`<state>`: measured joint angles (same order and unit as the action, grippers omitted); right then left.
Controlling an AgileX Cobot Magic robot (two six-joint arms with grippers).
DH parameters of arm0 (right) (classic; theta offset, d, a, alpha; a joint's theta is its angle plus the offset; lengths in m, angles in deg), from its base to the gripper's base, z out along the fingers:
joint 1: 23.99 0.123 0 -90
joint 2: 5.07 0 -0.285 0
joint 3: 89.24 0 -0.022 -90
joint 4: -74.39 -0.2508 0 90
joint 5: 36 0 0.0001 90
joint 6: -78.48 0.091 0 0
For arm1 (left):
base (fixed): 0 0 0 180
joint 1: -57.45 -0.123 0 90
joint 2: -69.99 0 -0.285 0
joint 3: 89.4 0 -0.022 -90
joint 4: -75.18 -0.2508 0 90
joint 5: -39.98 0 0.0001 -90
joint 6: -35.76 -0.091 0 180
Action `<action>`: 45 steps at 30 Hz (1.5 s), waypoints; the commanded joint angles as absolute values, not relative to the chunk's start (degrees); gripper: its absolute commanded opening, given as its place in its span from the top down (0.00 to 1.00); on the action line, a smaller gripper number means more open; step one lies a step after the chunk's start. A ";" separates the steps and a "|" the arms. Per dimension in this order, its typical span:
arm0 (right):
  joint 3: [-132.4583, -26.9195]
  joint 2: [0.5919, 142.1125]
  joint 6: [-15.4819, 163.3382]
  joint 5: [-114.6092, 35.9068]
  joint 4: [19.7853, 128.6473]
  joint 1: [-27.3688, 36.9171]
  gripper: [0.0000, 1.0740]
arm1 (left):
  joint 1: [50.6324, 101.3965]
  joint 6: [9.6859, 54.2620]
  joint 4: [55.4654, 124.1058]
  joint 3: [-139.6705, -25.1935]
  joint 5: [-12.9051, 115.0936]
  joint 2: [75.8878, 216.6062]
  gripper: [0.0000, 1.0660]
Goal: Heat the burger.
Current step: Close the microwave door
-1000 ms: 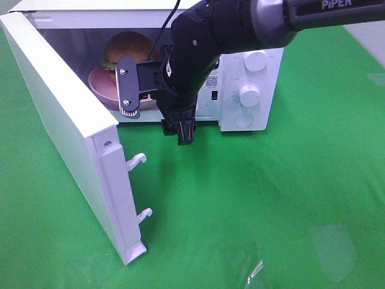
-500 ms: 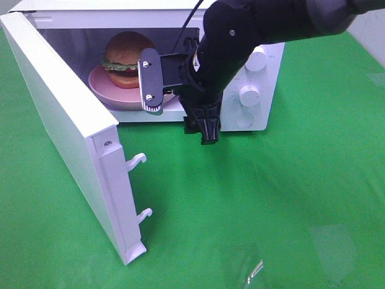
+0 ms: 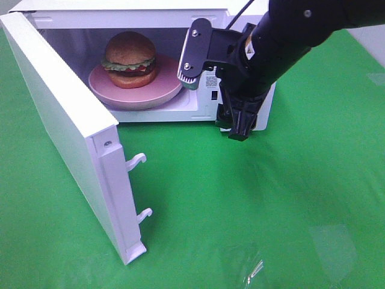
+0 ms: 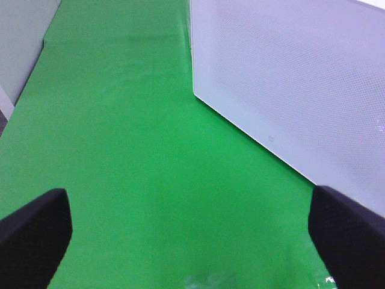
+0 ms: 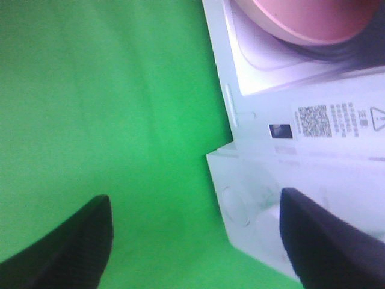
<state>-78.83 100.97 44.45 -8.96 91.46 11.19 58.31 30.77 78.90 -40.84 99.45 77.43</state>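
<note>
A white box-shaped microwave oven stood at the far side of a green cloth-covered table. Its white flat door stood open on the left, reaching out toward the near side. Inside the oven, a pink shallow round plate lay on the floor, and the round golden-bunned burger sat on it. The black right gripper hung just before the oven's right front, right of the plate. The black left gripper hung over the cloth near the door's outer face.

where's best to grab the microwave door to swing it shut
Grip the door at its free vertical edge, farthest from the hinge, coming from its outer left side. It stands wide open, and two latch hooks jut from the inner side there.
</note>
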 commanded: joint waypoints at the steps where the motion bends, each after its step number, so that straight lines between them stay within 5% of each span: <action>1: -76.71 98.05 50.52 -8.78 91.81 10.62 0.29 | 58.31 30.77 79.19 -40.72 99.39 77.38 0.06; 16: -65.25 82.75 76.65 -3.97 89.51 8.04 0.29 | 58.31 30.77 79.19 -40.72 99.39 77.38 0.06; 28: -63.02 70.95 86.73 7.49 85.45 -6.46 0.29 | 58.31 30.77 79.19 -40.72 99.39 77.38 0.06; 45: -63.02 54.45 86.91 21.41 85.27 -6.86 0.29 | 58.31 30.77 79.19 -40.72 99.39 77.38 0.06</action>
